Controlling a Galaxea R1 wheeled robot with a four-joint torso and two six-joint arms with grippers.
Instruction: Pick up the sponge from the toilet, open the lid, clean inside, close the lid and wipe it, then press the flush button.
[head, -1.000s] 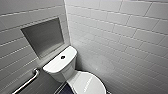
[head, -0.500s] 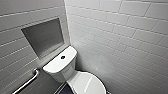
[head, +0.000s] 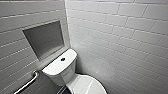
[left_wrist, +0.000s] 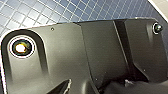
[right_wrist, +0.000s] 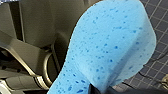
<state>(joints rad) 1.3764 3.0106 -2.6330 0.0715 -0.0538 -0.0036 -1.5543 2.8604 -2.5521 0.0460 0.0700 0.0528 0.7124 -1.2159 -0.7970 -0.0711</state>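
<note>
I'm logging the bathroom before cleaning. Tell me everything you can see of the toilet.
The toilet is white and glossy, ceramic by its look. Its rounded rectangular tank has a flat top with one small dark round button near the middle. The oval lid lies shut in front of the tank, cut off by the picture's edge. It stands upright in a corner of white-tiled walls, tank toward the wall with the recessed niche, a metal grab bar beside it.

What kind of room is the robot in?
Most likely a bathroom. There is a white toilet with a flush button on top of its tank, white tiled walls meeting in a corner behind it, and a metal grab bar on the wall beside it.
</note>
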